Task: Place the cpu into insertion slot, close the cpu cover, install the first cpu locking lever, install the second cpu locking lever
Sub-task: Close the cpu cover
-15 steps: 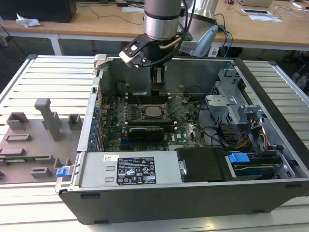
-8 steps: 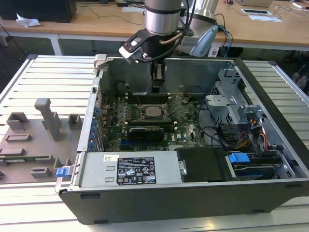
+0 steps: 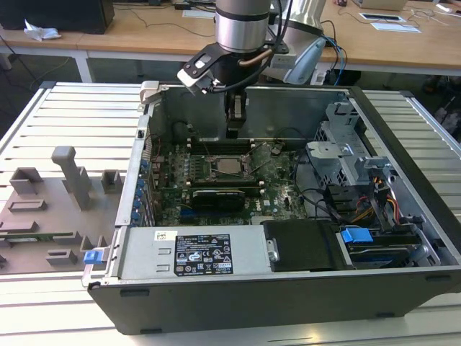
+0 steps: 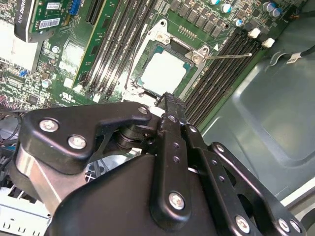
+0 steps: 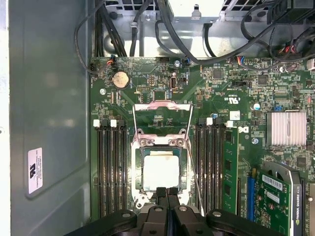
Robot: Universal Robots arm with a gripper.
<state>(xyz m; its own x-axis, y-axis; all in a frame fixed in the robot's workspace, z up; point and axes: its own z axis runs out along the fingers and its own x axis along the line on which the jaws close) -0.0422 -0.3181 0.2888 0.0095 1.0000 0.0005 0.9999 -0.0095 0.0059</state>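
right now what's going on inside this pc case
A robot arm's closed hand is poised just above the insertion slot on the motherboard of an open computer case. The cpu already sits in the slot, and the cpu cover stands open. One thin locking lever sticks out sideways, apparently unlatched.

cpu in insertion slot, memory slots either side; hand above.
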